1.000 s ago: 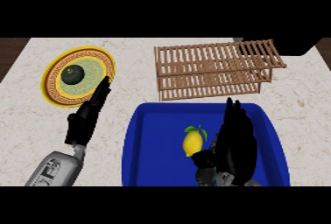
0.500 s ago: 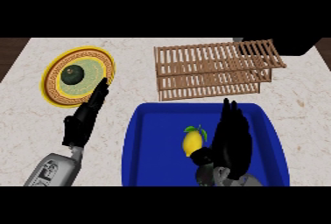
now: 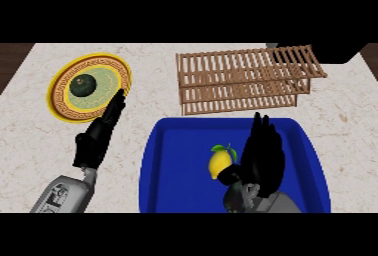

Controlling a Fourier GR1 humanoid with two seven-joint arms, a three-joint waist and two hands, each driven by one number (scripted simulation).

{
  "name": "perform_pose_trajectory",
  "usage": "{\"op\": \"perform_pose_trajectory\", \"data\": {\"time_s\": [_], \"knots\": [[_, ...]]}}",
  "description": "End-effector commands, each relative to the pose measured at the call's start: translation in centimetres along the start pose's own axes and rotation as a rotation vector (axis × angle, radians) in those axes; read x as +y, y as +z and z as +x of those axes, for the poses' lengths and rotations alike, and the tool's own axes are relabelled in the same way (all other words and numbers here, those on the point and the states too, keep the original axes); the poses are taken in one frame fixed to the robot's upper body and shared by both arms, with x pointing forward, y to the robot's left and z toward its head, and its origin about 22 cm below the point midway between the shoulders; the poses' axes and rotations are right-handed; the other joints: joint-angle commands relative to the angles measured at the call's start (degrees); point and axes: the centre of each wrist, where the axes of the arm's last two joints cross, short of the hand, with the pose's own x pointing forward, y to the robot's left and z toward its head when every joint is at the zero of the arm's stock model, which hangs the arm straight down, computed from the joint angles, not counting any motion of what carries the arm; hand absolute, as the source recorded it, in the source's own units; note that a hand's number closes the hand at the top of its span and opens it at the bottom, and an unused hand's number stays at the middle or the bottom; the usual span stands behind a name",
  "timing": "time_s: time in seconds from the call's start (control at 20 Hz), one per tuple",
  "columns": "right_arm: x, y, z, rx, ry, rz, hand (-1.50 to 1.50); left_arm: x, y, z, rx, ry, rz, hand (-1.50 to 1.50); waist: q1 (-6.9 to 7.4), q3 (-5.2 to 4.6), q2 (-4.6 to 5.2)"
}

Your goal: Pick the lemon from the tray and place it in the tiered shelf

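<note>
Lemon — yellow, green leaf (in blue tray) — beside right robot hand, fingers straight.

Slatted wood shelf, smooth blue plastic-looking tray, speckled stone-like counter, matt.

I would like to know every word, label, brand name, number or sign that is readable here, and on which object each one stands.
There is no readable text.
Left forearm: dark marks on the grey casing, too blurred to read.
Plate: only an ornamental band round the rim, no letters.
Lemon, blue tray, wooden tiered shelf: no label or number shows.
</note>
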Motion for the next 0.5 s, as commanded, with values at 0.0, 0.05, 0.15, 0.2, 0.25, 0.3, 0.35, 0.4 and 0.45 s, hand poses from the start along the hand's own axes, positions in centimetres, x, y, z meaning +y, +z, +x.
{"op": "perform_pose_trajectory", "data": {"time_s": [0.0, 0.05, 0.15, 0.2, 0.25, 0.3, 0.35, 0.4, 0.45], "knots": [[0.9, 0.3, 0.4, 0.23, -0.002, 0.009, -1.5, 0.2, 0.6, -0.4, -0.002, 0.002, -0.016, 0.0, -0.04, 0.02, -0.02], [2.1, 0.7, 0.0, 0.228, 0.008, 0.007, -1.5, -0.5, 0.2, -0.4, 0.0, 0.024, 0.004, 0.0, -0.23, 0.03, 0.06], [0.7, 0.2, 0.2, 0.242, -0.004, 0.014, -1.5, 1.3, 0.2, -0.1, 0.005, -0.001, 0.019, 0.0, -0.32, 0.04, -0.08], [1.1, -0.1, 0.7, 0.233, -0.014, 0.011, -1.5, 0.5, 0.6, -0.7, -0.007, 0.004, 0.015, 0.0, 0.12, 0.02, 0.05], [0.8, -0.6, 0.9, 0.244, -0.011, 0.011, -1.5, 0.5, -1.1, 0.1, 0.005, 0.0, 0.007, 0.0, -0.65, 0.04, 0.21], [1.3, -0.2, 0.0, 0.258, -0.021, 0.008, -1.5, 1.6, 0.2, 0.2, 0.002, -0.012, 0.006, 0.0, -0.17, 0.07, -0.08], [2.2, -0.8, 0.7, 0.258, -0.02, 0.017, -1.5, 0.3, 0.0, -0.3, -0.007, -0.008, 0.003, 0.0, 0.21, 0.07, 0.21], [1.2, -0.5, 0.6, 0.25, -0.002, 0.024, -1.5, 0.3, 0.3, -0.8, 0.001, 0.007, 0.011, 0.0, -0.28, 0.03, 0.05], [2.0, -0.2, 0.9, 0.231, -0.018, 0.023, -1.5, -0.5, 0.2, -1.2, 0.005, 0.012, -0.011, 0.0, -0.16, 0.02, 0.16]]}}
